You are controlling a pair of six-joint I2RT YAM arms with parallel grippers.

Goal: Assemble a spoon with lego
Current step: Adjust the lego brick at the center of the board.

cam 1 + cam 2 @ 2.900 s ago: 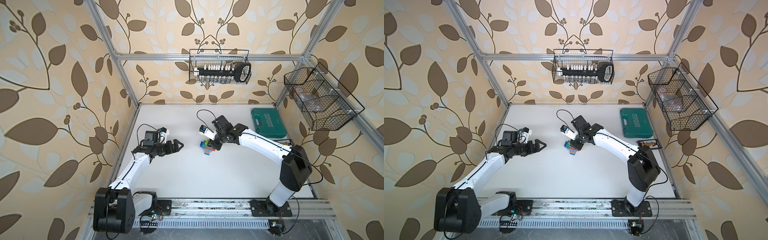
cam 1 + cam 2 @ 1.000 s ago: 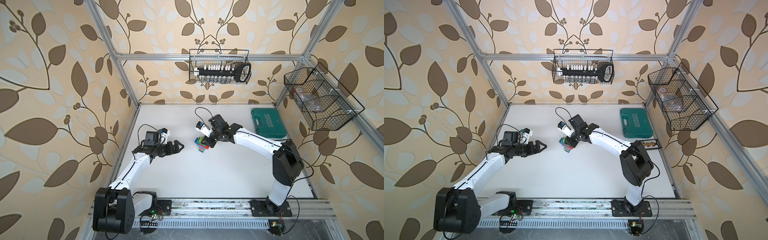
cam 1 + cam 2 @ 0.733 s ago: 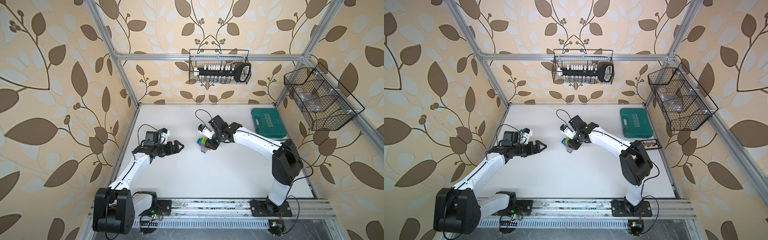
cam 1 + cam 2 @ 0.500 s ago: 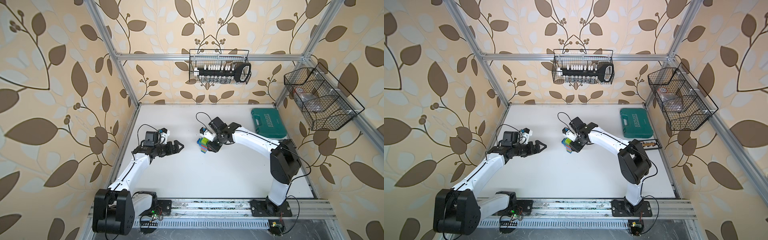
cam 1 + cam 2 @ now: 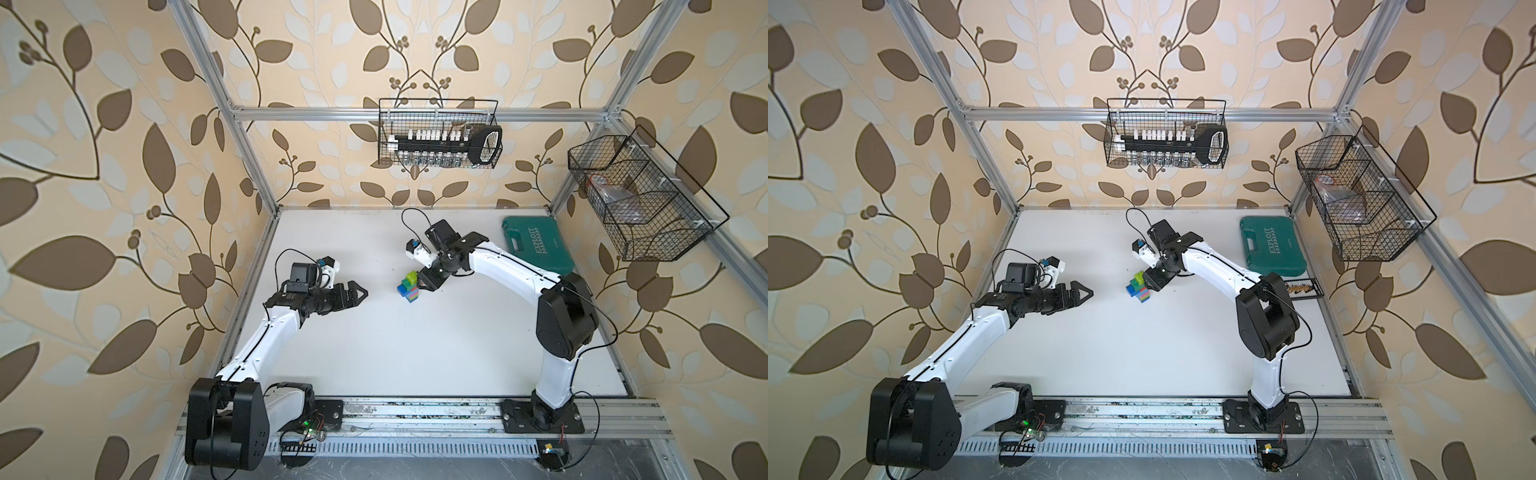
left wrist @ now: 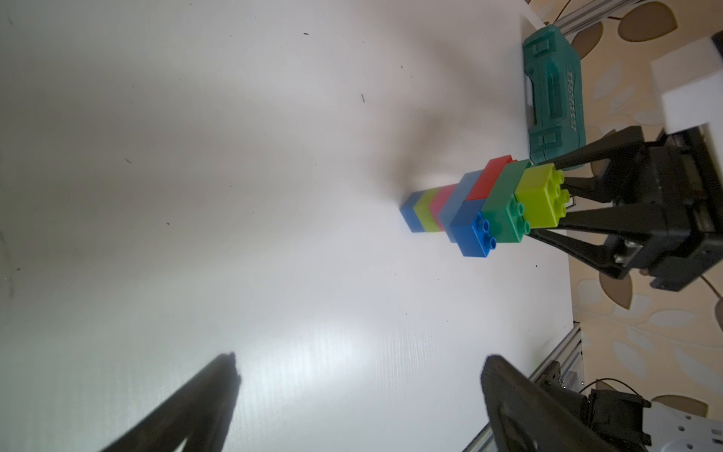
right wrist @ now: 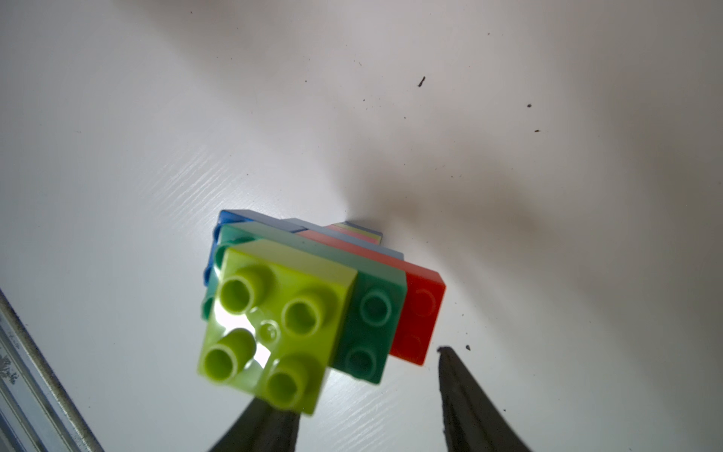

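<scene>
The spoon [image 5: 409, 286] [image 5: 1139, 289] stands on end on the white table [image 5: 415, 353], blue stem tip down and lime brick on top. In the left wrist view the spoon [image 6: 489, 207] shows its blue, lime and pink stem and a head of blue, red, green and lime. My right gripper [image 5: 424, 284] [image 5: 1153, 284] [image 6: 559, 195] is open, and the lime top brick is not between its fingers. In the right wrist view the spoon [image 7: 305, 305] partly hides one finger of the right gripper [image 7: 356, 379]. Whether that finger touches the spoon is unclear. My left gripper [image 5: 361, 293] [image 5: 1088, 293] [image 6: 360, 358] hangs open and empty, well left of the spoon.
A teal tool case [image 5: 536, 245] [image 5: 1271, 245] [image 6: 555, 90] lies at the back right of the table. A small dark tray [image 5: 1302, 287] sits by the right edge. Wire baskets [image 5: 436, 133] [image 5: 640, 195] hang on the back and right walls.
My right gripper's jaws have parted at the spoon's top, and the arm has shifted slightly. The spoon stays standing at about the same spot. The left arm has not moved.
</scene>
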